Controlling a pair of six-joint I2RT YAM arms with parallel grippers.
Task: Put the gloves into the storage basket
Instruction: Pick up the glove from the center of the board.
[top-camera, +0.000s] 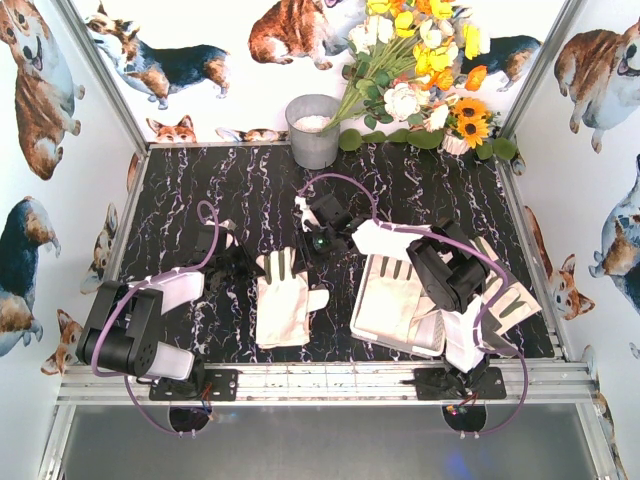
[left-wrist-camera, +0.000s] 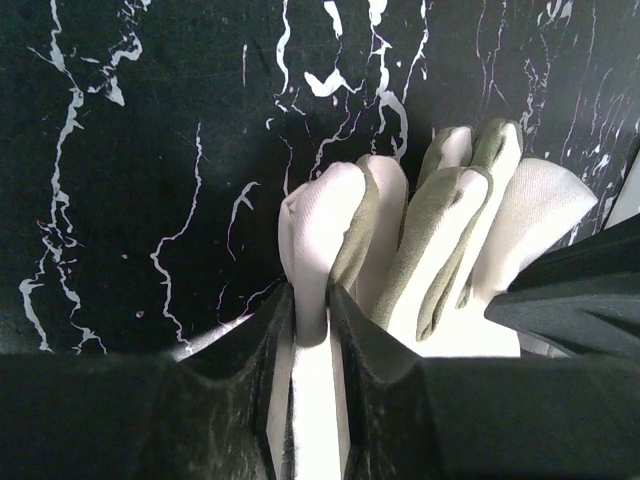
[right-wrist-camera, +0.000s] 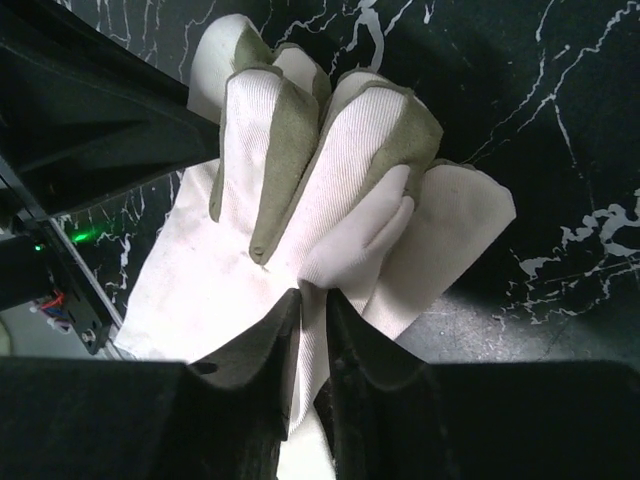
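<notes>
Two arms work one black marbled worktop (top-camera: 180, 200). The left tool (left-wrist-camera: 310, 300), nearly closed, pinches a woven cream finger of a glove (left-wrist-camera: 450, 250) with grey-green patches. The right tool (right-wrist-camera: 312, 300), equally narrow, nips a fold of patched glove fabric (right-wrist-camera: 330, 150). One white rectangular basket (top-camera: 390, 342), at right, holds several gloves (top-camera: 395, 285); their number is unclear.

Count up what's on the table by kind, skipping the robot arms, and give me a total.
gloves: 3 in sight; the right arm may hide more
storage basket: 1
grey bucket: 1
flower display: 1
Total: 6
</notes>
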